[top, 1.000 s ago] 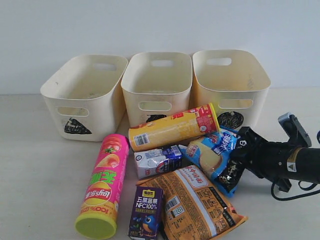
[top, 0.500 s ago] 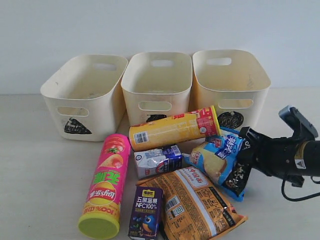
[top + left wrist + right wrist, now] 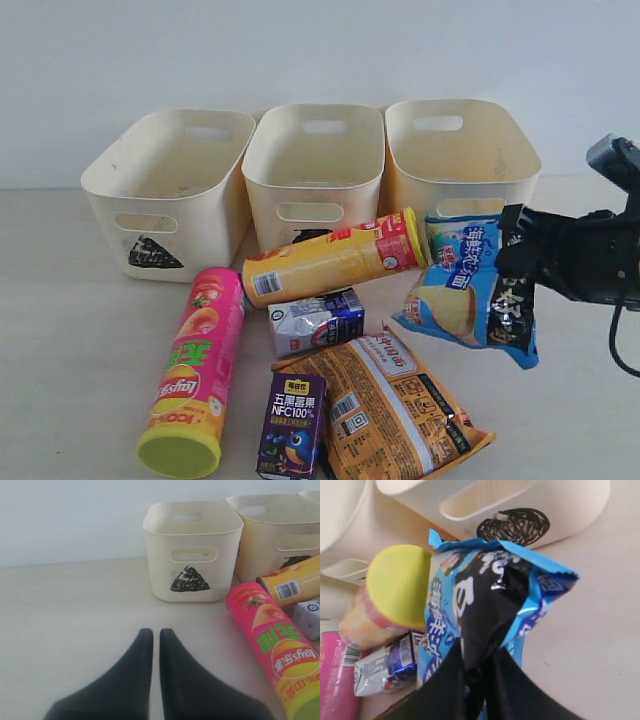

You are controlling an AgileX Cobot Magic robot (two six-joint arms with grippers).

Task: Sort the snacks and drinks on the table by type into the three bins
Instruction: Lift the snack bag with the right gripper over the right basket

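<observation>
My right gripper [image 3: 512, 268] is shut on the edge of the blue-and-black bag [image 3: 468, 290], which hangs off the table in front of the circle-marked bin [image 3: 460, 165]. The right wrist view shows the bag [image 3: 485, 595] pinched between the fingers [image 3: 447, 680]. On the table lie the yellow tube [image 3: 335, 258], pink tube [image 3: 190, 365], white-and-blue carton [image 3: 315, 322], purple carton [image 3: 292, 425] and orange bag [image 3: 390, 405]. The triangle bin [image 3: 170, 190] and middle bin [image 3: 313, 170] stand behind them. My left gripper [image 3: 156, 632] is shut and holds nothing, well above the table, some way in front of the triangle bin [image 3: 192, 550].
All three bins stand in a row against the white back wall. The left wrist view has bare tabletop [image 3: 75, 620] to one side of the pink tube [image 3: 272, 640]. The right arm's cable [image 3: 620, 345] hangs at the right edge.
My right gripper has lifted the blue-and-black bag off the table, up and to the right. The yellow and pink tubes have shifted slightly left.
</observation>
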